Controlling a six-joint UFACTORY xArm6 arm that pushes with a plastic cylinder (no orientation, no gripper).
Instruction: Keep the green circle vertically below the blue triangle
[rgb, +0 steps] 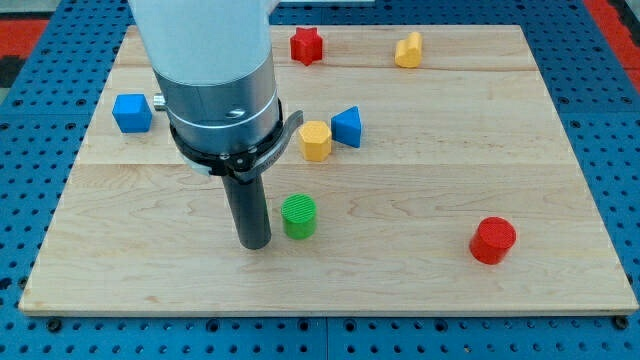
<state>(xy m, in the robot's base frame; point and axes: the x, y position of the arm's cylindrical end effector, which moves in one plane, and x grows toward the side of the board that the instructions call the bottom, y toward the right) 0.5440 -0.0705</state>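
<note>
The green circle (298, 216) lies on the wooden board (420, 290), a little left of the middle. The blue triangle (347, 127) sits above it and slightly to the view's right, touching a yellow hexagon (315, 140) on its left. My tip (255, 243) is right beside the green circle, on its left and a little lower, very close or touching. The arm's grey body covers the board's upper left.
A blue cube (132, 113) lies at the view's left. A red star (306, 45) and a yellow block (408, 49) sit near the top edge. A red cylinder (492, 240) lies at the lower right.
</note>
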